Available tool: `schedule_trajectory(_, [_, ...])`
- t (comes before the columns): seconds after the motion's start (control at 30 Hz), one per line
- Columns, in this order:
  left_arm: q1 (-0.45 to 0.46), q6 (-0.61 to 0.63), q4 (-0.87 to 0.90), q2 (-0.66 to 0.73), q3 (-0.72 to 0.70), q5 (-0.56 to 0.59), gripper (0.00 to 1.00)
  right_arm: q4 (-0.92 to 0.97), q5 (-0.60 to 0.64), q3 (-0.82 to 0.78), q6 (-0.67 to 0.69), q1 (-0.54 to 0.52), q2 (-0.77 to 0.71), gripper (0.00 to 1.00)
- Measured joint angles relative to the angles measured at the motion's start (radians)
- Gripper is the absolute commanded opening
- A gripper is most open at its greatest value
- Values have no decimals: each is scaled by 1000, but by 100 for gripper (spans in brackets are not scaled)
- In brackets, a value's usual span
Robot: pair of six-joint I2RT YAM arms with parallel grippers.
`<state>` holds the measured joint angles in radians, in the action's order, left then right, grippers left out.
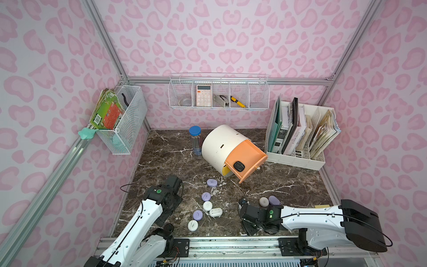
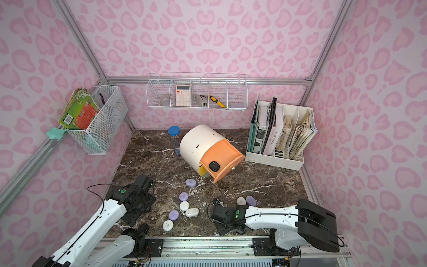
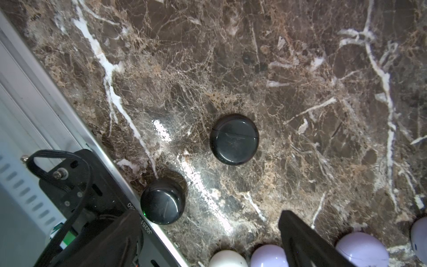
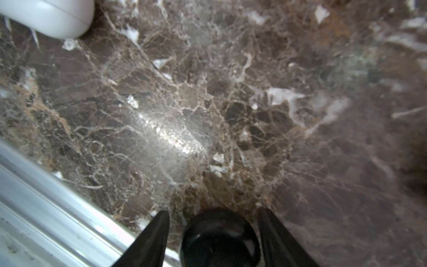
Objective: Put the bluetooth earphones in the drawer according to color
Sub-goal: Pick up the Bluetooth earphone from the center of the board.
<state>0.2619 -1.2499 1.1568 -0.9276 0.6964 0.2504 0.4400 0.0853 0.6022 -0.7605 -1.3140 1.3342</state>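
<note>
Right wrist, glossy black case, veined marble

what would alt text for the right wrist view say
A black earphone case sits inside the open right gripper, not yet clamped, on a dark brown marble tabletop. A white case lies farther off, and a silver metal rail runs along the table's edge.

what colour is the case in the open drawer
Black; the small rounded plastic case shows best in a top view.
</note>
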Motion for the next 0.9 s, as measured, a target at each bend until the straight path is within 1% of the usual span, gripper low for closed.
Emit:
schedule_trajectory(0.23, [-1, 1, 0, 0, 0, 1, 99, 108, -19, 27, -23, -22, 0, 64])
schedule_trajectory(0.43, [-4, 4, -8, 0, -5, 0, 99, 122, -19, 23, -33, -22, 5, 61])
schedule_trajectory(0.5, [-4, 4, -9, -1, -5, 0, 99, 117, -8, 24, -36, -24, 21, 56])
schedule_trajectory(0.6, [-4, 5, -12, -2, -6, 0, 99, 124, 0, 35, -37, -23, 52, 43])
schedule_trajectory(0.83, [-6, 8, -16, -2, -5, 1, 99, 140, 1, 63, -35, -23, 55, 39])
schedule_trajectory(0.9, [-6, 13, -17, -3, -3, 2, 99, 137, 13, 70, -36, -19, 53, 37])
